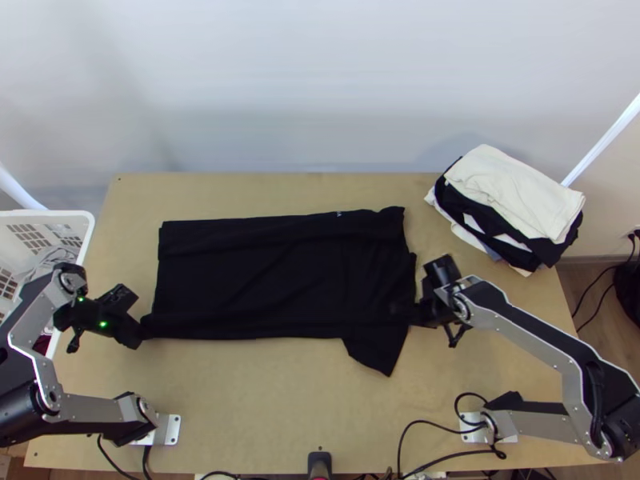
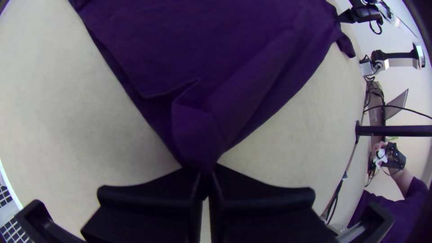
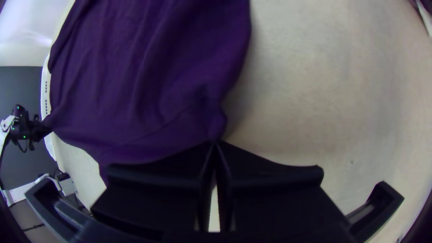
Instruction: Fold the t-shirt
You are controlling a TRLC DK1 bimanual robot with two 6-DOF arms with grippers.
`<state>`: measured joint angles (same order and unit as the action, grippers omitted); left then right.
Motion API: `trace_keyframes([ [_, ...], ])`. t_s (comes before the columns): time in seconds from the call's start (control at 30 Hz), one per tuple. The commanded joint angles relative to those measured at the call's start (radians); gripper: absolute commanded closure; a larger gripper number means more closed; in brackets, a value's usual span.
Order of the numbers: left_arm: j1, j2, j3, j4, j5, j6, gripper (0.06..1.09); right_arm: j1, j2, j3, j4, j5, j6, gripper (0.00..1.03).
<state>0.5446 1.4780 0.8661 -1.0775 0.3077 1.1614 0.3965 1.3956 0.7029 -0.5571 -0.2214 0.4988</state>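
Both fingers of the left gripper point(image 2: 206, 173) were closed on the shirt's near corner at the hem end. The right gripper point(image 3: 216, 143), also closed, had a gathered bit near the collar end, by the sleeve point(image 1: 376, 348). Between them the shirt point(image 1: 264, 272) lay long and fairly flat across the table point(image 1: 256, 400), probably folded once lengthwise, its sleeve poking toward the near edge. Both holds looked small, so an uneven lift could have pulled a corner free and skewed the fold. Lifting without enough tension might have let the middle sag and crease; the loose sleeve could have tucked under crookedly. Farther out were the pile point(image 1: 512, 196) and the basket point(image 1: 52, 214).
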Motion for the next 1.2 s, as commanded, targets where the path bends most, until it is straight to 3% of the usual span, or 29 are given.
trace_keyframes([
  [0.0, 0.021, 0.015, 0.019, -0.015, 0.001, 0.037, 1.04, -0.044, -0.018, -0.051, -0.015, 0.033, -0.04, 1.0],
  [0.53, -0.028, -0.056, 0.177, -0.071, 0.166, -0.132, 1.04, 0.047, -0.234, 0.168, -0.106, 0.031, -0.049, 1.0],
  [0.8, -0.04, -0.028, 0.244, -0.075, 0.188, -0.21, 1.04, 0.038, -0.188, 0.273, -0.125, 0.031, -0.095, 1.0],
  [1.17, -0.087, 0.097, 0.436, -0.024, 0.257, -0.46, 1.05, 0.008, -0.044, 0.371, -0.101, 0.031, -0.124, 1.0],
])
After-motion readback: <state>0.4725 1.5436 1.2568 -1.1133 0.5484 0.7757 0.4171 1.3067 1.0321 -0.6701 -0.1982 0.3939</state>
